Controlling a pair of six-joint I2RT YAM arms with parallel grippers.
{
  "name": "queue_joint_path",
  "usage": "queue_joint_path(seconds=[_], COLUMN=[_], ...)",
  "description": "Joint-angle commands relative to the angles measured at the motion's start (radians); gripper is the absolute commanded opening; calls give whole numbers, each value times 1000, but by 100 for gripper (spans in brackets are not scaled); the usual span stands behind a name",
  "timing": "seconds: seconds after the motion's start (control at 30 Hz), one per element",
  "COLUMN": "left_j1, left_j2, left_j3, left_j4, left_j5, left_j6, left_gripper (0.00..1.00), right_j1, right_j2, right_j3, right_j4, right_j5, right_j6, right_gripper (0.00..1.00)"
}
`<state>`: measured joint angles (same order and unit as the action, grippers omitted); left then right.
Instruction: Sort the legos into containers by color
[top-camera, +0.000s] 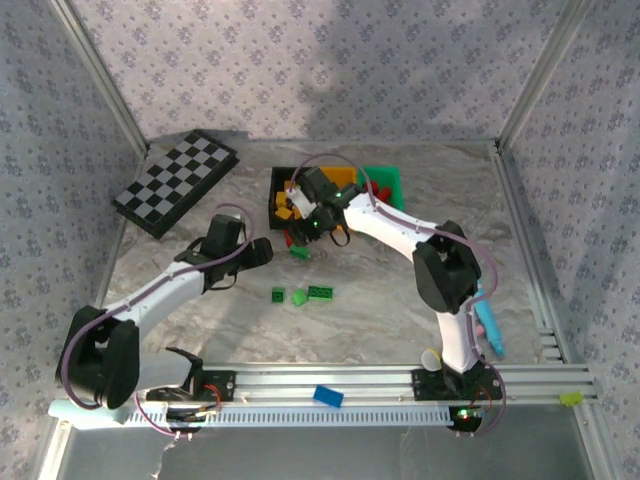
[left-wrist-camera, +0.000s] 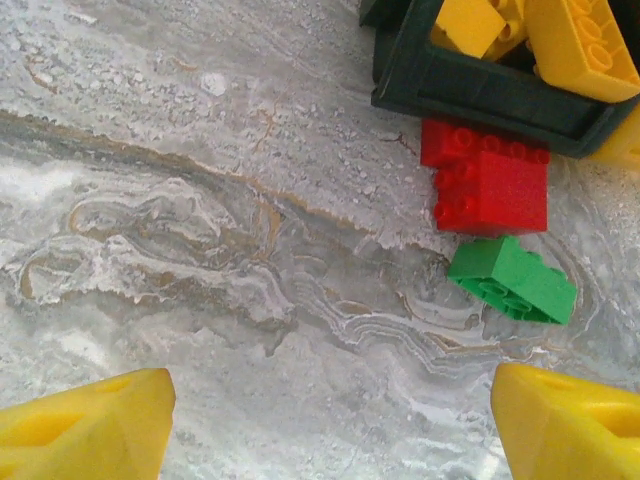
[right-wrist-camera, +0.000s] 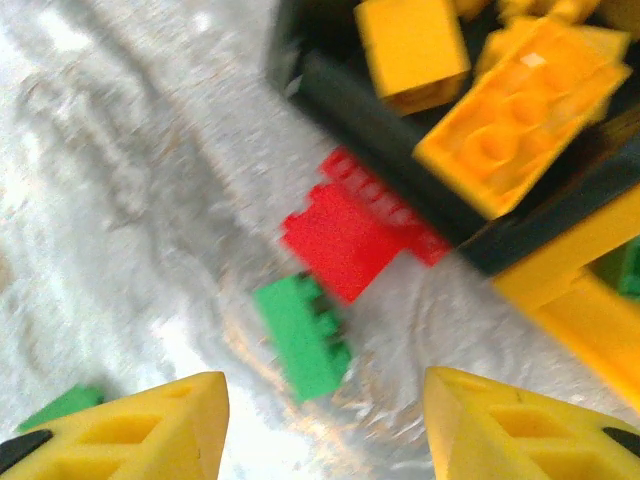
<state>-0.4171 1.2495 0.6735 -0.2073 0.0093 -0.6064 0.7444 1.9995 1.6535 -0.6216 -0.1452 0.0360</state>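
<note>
Reads as robotics lab test cell. Enclosed by grey patterned fabric walls (top-camera: 330, 70) on silver aluminium posts (top-camera: 102, 75). Fitted with marble-patterned tabletop (top-camera: 380, 300) and slotted aluminium rail (top-camera: 300, 378).

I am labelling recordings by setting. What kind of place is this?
Probably a robot test cell: patterned walls on an aluminium frame enclose a marble-look table, two arms are bolted to its near edge, with Lego bricks and a checkered board as props.

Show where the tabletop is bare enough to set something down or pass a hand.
Bare marble: between the checkered board and the black bin; right of the green bin to the wall; between the three green bricks and the front rail. Crowded: the black bin's front, by the red brick and green brick.
</note>
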Motion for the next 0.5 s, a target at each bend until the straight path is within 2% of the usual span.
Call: queue_joint_path(seconds=[0.0,0.33,0.47], left_j1=[-3,-84,-128], left_j2=[-48,-102,-127], left_j3=[-27,-51,-54], left_j4=[5,-87,-133], left_j5=[26,68,54], left_j6=[-15,-32,-59], left_gripper=[83,82,81], right_j1=[17,12,22], right_j2=[-13,116,145], right_j3=[-45,18,38], right_j4=[16,25,2], right_j5=[-4,-9,-21], right_j6=[-23,-46,-52], right_gripper=[55,56,56])
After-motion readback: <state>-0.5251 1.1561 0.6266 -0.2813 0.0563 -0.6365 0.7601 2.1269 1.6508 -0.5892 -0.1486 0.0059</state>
